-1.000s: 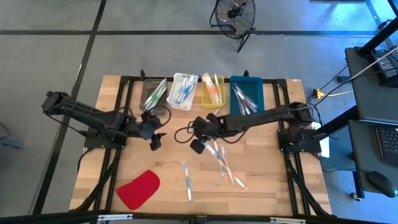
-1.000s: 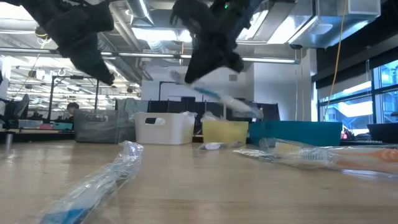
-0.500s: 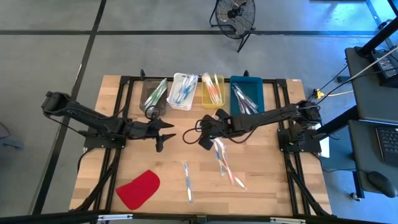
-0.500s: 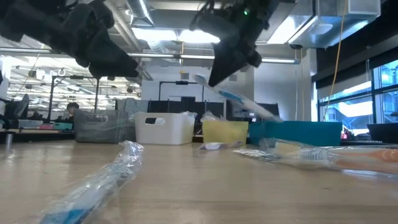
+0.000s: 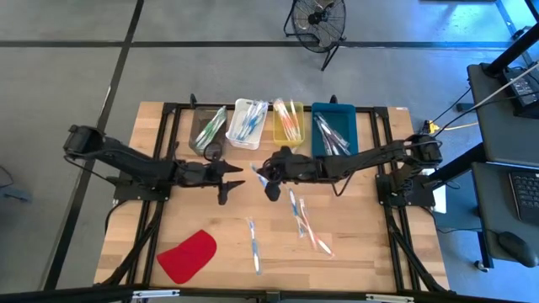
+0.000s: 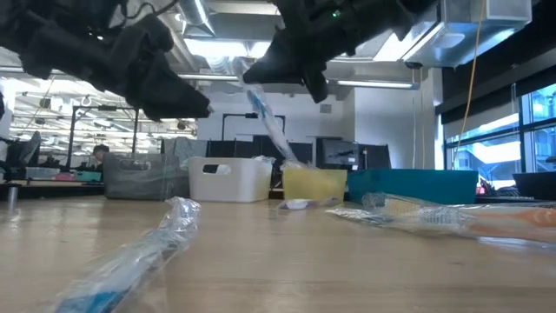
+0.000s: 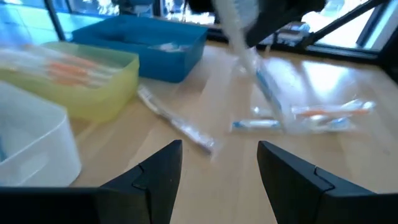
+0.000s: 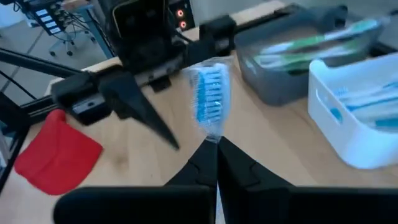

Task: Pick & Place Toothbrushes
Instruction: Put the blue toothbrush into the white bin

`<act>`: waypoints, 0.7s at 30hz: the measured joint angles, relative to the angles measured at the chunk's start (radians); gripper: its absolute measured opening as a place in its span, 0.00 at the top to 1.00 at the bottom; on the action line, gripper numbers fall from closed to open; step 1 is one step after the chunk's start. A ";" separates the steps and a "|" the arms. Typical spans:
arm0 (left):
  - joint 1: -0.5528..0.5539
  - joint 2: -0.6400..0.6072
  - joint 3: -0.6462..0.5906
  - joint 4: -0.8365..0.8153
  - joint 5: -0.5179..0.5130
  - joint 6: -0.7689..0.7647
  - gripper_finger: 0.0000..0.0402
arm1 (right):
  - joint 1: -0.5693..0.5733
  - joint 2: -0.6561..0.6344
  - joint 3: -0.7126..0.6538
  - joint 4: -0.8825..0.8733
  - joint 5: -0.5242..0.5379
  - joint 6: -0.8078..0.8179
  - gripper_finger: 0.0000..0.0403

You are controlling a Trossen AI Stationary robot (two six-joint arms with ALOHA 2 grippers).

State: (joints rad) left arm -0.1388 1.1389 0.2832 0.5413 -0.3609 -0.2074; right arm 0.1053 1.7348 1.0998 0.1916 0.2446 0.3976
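Note:
My right gripper [image 5: 269,179] hovers over the table's middle, shut on a clear-wrapped toothbrush with blue bristles [image 8: 209,99]. In the low view that toothbrush [image 6: 268,122] slants down below the right gripper [image 6: 300,56]. My left gripper [image 5: 227,180] is open and level, just left of the toothbrush, its fingertips pointing at it without touching. Several more wrapped toothbrushes [image 5: 254,244] [image 5: 298,212] lie flat on the wood nearer the near edge. My right gripper [image 8: 216,155] pinches the wrapped toothbrush between its two fingertips, just behind the blue-bristled head [image 8: 211,134]. The head stands out past the fingertips. The toothbrush is lifted clear of the table and tilted. The fingers hide the rest of it in the wrist view.
Along the far edge stand a grey bin [image 5: 208,128], a white bin [image 5: 247,123], a yellow bin [image 5: 288,122] and a blue bin [image 5: 333,130], all holding toothbrushes. A flat red piece [image 5: 187,257] lies near the near-left corner. A single toothbrush [image 7: 177,124] lies before the yellow bin.
My right gripper has risen slightly, moved toward the far edge and turned, swinging the held toothbrush from a shallow slant into a steeper one. My left gripper has moved toward the table's right, tipped from pointing down to level, and closed in on the toothbrush.

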 joint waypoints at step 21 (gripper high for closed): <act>0.135 0.315 0.104 0.429 0.344 0.000 0.49 | -0.018 0.002 -0.015 0.208 -0.001 -0.190 1.00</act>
State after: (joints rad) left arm -0.0036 1.4543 0.3877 0.9699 -0.0166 -0.2078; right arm 0.0877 1.7370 1.0843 0.4000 0.2440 0.2073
